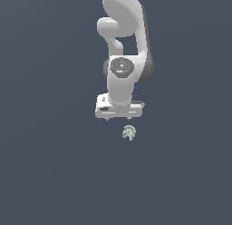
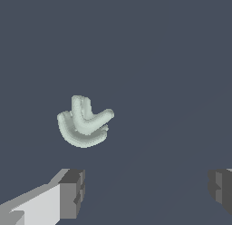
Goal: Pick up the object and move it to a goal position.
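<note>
The object [image 1: 129, 132] is a tiny pale grey-green curled lump with small prongs, lying on the dark grey floor. It is clearer in the wrist view [image 2: 84, 122]. My gripper [image 1: 118, 119] hangs just above the floor, a little behind the object and toward the exterior view's left of it. In the wrist view the gripper [image 2: 147, 192] stands open: its two dark fingertips [image 2: 72, 192] are far apart with nothing between them. The object lies ahead of the fingers, clear of them and untouched.
The white arm [image 1: 122, 47] rises behind the gripper. The dark grey floor [image 1: 54, 174] spreads flat all around with no other objects, edges or goal marker in view.
</note>
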